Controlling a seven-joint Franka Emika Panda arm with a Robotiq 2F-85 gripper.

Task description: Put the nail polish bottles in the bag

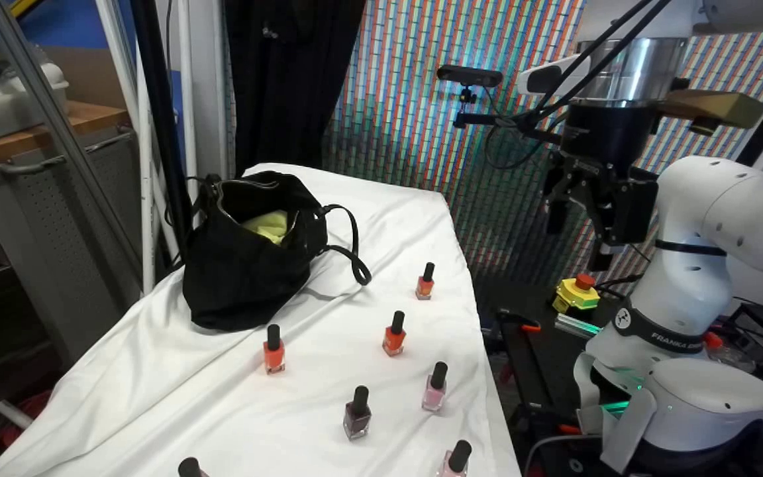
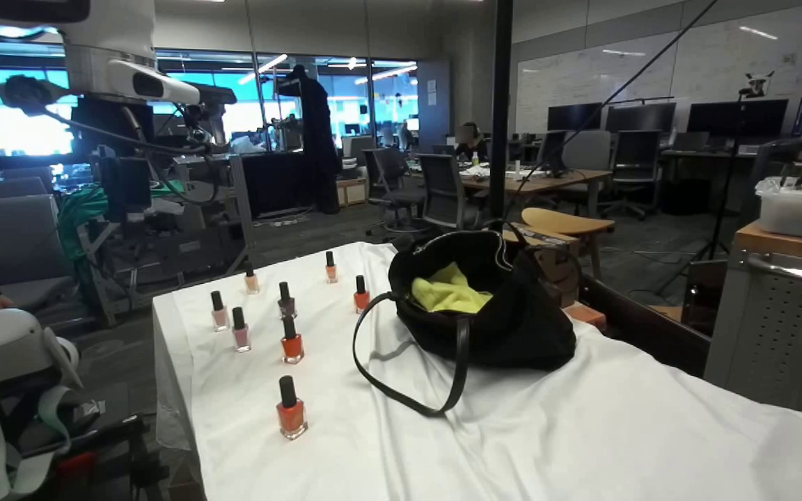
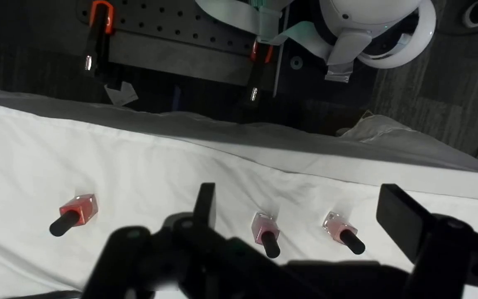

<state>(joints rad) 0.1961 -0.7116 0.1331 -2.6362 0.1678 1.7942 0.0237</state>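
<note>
Nail polish bottles [image 2: 291, 410]: wrist view shows three, an exterior view eight.

Black fabric bag [image 2: 512, 330]: one
Nail polish bottles [image 2: 293, 345]: eight in an exterior view, all between eight and ten o'clock from the bag
Red-orange bottles [image 2: 291, 419]: three
Pale pink or peach bottles [image 2: 242, 339]: four
Dark bottle [image 1: 357, 417]: one
White-draped tabletop [image 2: 624, 417]: one
Robot arm [image 1: 693, 285]: one
Red-topped stop button [image 1: 577, 295]: one
</note>
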